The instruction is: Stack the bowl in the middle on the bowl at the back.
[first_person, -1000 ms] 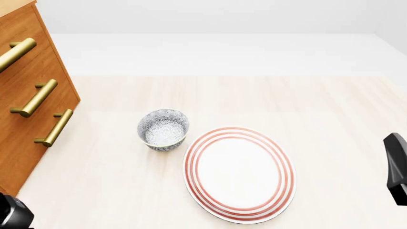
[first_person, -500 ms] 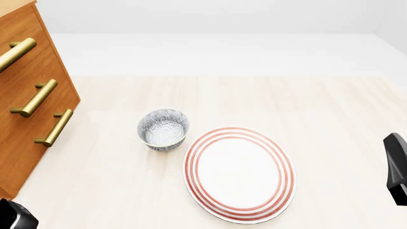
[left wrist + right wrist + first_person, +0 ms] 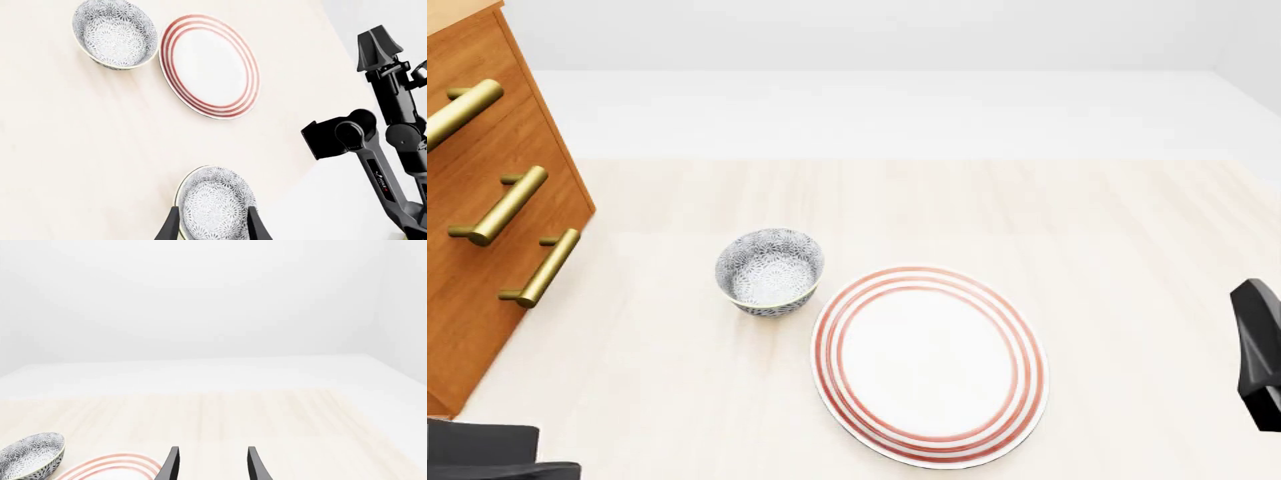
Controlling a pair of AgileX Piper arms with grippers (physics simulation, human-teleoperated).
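Note:
The bowl at the back, grey-and-white floral with a cream rim, stands just left of the red-ringed plate; the left wrist view shows this bowl too. The bowl in the middle, same pattern, appears only in the left wrist view, close to the camera. My left gripper is open, and its two fingers frame this bowl's sides. I cannot tell whether they touch it. My right gripper is open and empty above the table, near the plate's rim.
A wooden drawer cabinet with brass handles stands at the left. The right arm rises at the table's side, and a dark part of it shows at the right edge. Part of the left arm fills the bottom left corner.
The dark part of the left arm in the front view's bottom left corner has shifted right and grown wider. Bowl, plate and right arm have not moved.

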